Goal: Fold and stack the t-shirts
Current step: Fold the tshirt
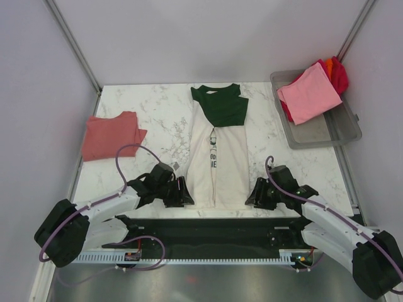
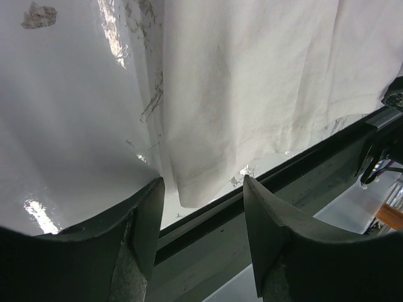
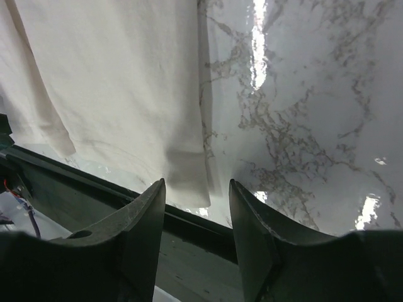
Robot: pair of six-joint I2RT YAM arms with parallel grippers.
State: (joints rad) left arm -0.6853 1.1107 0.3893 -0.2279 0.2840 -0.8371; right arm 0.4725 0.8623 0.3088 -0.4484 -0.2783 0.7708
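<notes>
Cloth lies in three places on the marble tabletop. The cream-white t-shirt stretches down the middle as a long narrow strip, folded lengthwise, with its small black print facing up and its hem at the near edge. Its dark green shoulders and sleeves lie at the strip's far end. The brick-red t-shirt sits folded by itself, well apart, near the left edge. At the far right a grey bin holds a pink cloth over red and orange pieces.

Both arms reach low to the cream shirt's hem. The left end effector is at the near left corner. In its wrist view the two dark fingers stand apart, with the corner of the hem lying flat on the marble just ahead of the gap; nothing is pinched. The right end effector is at the near right corner, and its fingers are likewise parted, the hem corner just ahead of the gap and not gripped. The hem runs along the black rail at the tabletop's near edge.
</notes>
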